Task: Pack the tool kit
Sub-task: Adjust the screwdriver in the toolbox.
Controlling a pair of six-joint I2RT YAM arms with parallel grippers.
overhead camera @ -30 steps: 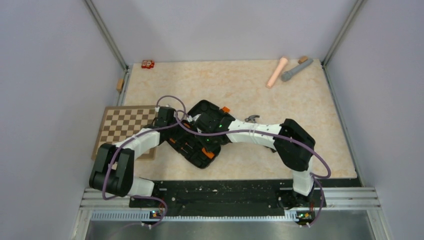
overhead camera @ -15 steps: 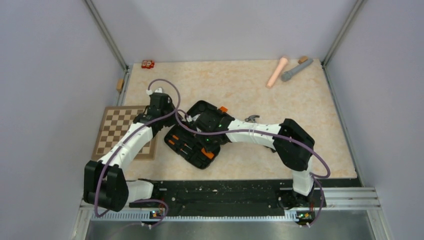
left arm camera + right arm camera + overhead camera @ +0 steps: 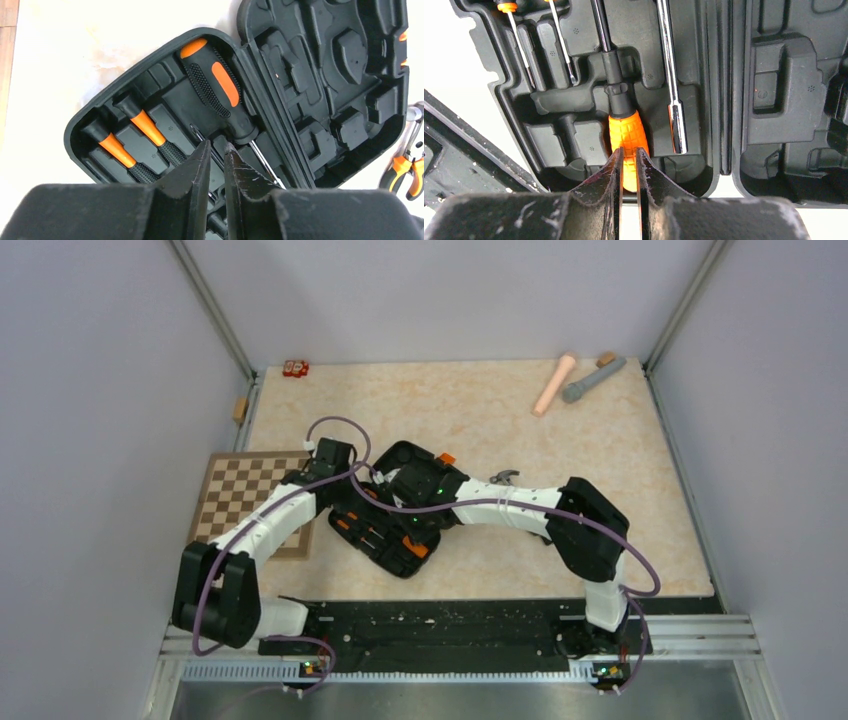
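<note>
The case (image 3: 320,100) lies open on the table (image 3: 600,440), pliers (image 3: 407,172) left outside it. The left gripper (image 3: 216,147) and right gripper (image 3: 629,152) are seen narrow, nothing held. The orange handle (image 3: 628,131) (under the right tips) could be levered from its slot if pressed off-centre.

Bright, even overhead light in the top view, sharp, with hardly any shadow. Washed out to near white on the table (image 3: 75,50) at 10 o'clock from the left wrist. From the right wrist, soft-focus fingers (image 3: 604,185) at 6 o'clock, glare down the metal shaft (image 3: 669,65) at 12 o'clock.
</note>
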